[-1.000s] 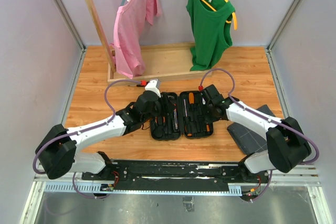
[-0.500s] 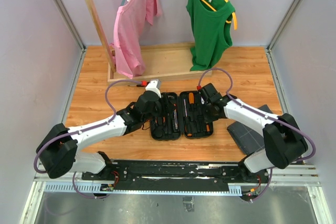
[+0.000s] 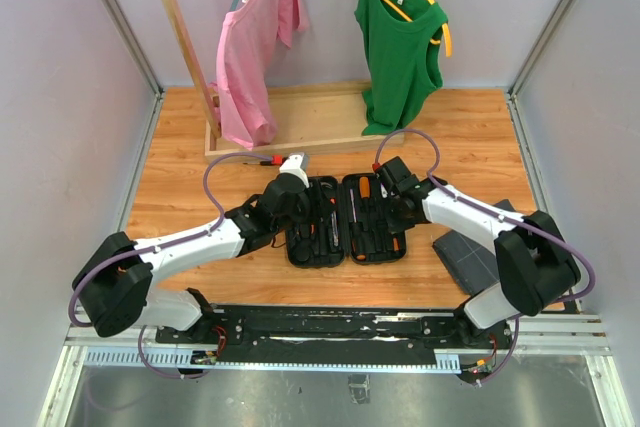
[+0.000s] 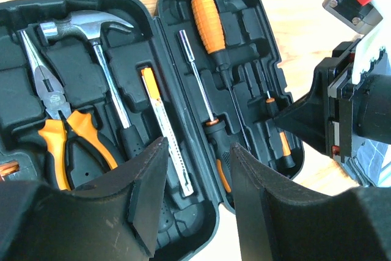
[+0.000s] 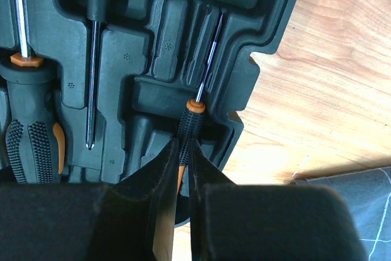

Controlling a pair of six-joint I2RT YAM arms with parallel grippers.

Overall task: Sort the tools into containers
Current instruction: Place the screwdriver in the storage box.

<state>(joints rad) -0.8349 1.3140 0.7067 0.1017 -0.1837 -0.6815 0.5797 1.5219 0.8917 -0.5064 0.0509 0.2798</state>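
room: pale grey walls (image 3: 60, 97) close in at 9, 12 and 3 o'clock.
surface (image 3: 170, 157): orange-brown wood planks, with a metal rail (image 3: 330, 332) along the 6 o'clock edge where both arm bases sit.
rack: a wooden rack (image 3: 180, 37) stands at 12 o'clock; a pink shirt (image 3: 250, 57) hangs on its left side and a green top (image 3: 400, 47) on its right.
left end effector (image 4: 192, 194): fingers wide apart, holding nothing, hovering over the left half of the case.
tool case (image 3: 345, 219): lies opened flat at the middle of the surface, both halves face up, between the two arms.
left half: a hammer (image 4: 91, 29) and orange-handled pliers (image 4: 58, 126) rest in moulded slots, the pliers at 9 o'clock of the hammer's shaft.
right half: an orange-handled screwdriver (image 4: 208, 16) and several thin shafts sit in their slots.
right end effector (image 5: 181, 163): narrow, fingers pinched on the black knurled handle of a small screwdriver (image 5: 191, 123), which lies in the slot along the 3 o'clock edge of the right half.
cloth: a dark grey cloth (image 3: 475, 257) lies flat at 4 o'clock of the case, partly under the right arm.
change: over the last second the right wrist has shifted a little toward 10 o'clock and the right elbow has swung in toward the case; the left arm has barely moved; case, cloth and clothes are where they were.
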